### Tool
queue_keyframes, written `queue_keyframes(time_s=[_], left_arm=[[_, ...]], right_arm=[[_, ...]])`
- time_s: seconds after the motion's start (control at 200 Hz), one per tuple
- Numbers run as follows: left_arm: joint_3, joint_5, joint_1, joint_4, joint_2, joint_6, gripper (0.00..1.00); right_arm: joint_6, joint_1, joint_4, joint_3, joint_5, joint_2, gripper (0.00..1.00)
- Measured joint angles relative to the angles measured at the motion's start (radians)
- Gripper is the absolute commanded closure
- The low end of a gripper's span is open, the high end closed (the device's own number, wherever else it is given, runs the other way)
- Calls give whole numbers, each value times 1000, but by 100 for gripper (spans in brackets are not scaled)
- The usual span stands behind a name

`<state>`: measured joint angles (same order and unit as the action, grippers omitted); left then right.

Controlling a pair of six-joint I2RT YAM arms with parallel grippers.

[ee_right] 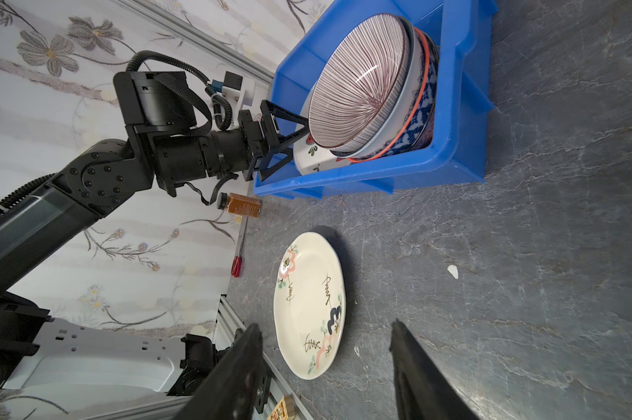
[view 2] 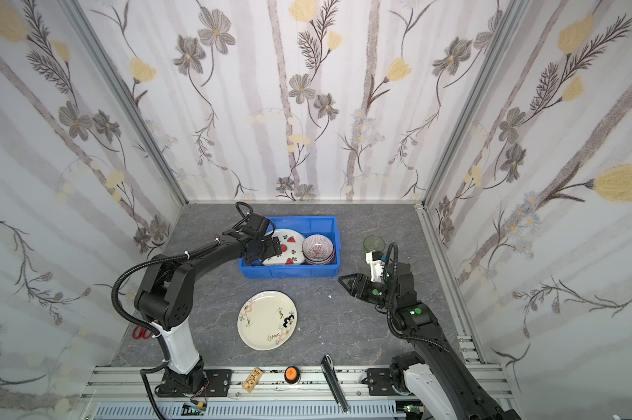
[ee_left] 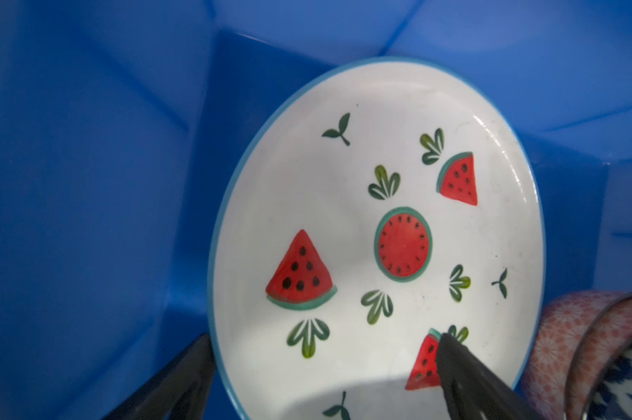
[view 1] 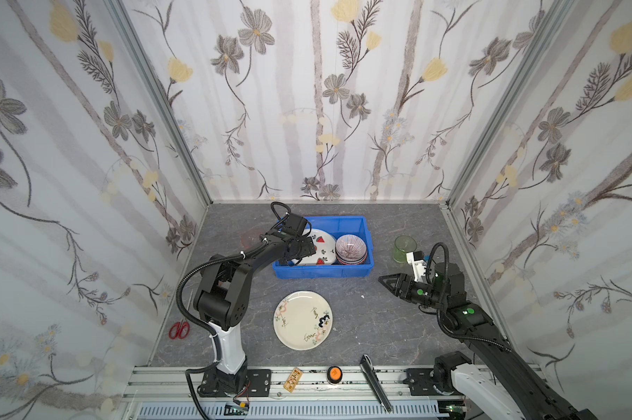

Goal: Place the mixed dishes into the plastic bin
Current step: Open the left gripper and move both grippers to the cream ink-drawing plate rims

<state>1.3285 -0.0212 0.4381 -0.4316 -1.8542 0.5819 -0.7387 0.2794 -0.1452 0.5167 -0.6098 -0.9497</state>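
Both top views: left hand point(view 1: 301, 252) inside blue bin point(view 1: 343, 219) at back middle of surface, over watermelon plate point(view 1: 323, 247) beside bowl stack point(view 1: 350, 249). Cream plate point(view 1: 303, 320) flat near front edge, between arms. Right hand point(view 1: 385, 282) near it on right-edge side, tips pointing its way, likely nearer and free. Green tumbler point(view 1: 402, 247) by right edge.

Left wrist: fingers point(ee_left: 470, 381) wide, astride watermelon plate rim, not gripping.

Right wrist: right hand half spread, empty. Cream plate ahead, round, no long axis.

Floral walls point(view 1: 307, 109); grey marbled tabletop point(view 1: 380, 320).
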Motion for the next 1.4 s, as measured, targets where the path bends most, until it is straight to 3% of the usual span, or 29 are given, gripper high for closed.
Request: queue_keyframes(time_s=[0.21,0.335,0.405,0.43,0.45,0.719,0.974,1.164,1.399], left_arm=[[19,-5,6,-21,63,-6,0],[19,-5,9,-48,126,-15,0],[0,-5,10,-51,180,-23,0],[-9,-5,10,-55,202,-23,0],[-22,-5,10,-56,224,-24,0],[-283,23,-8,-95,549,3,0],[-595,104,-34,-164,824,109,0],[-712,157,-34,-192,895,185,0],[-753,205,-22,-192,862,230,0]], right_arm=[[31,10,-60,24,39,-1,42],[40,51,-87,39,67,-6,35],[40,95,-90,51,95,-16,15],[40,111,-90,55,101,-22,3],[40,129,-90,59,111,-28,1],[4,326,-26,37,209,-132,0],[-49,475,135,-7,255,-304,1],[-89,512,270,-24,264,-437,3],[-110,532,398,-21,244,-563,9]])
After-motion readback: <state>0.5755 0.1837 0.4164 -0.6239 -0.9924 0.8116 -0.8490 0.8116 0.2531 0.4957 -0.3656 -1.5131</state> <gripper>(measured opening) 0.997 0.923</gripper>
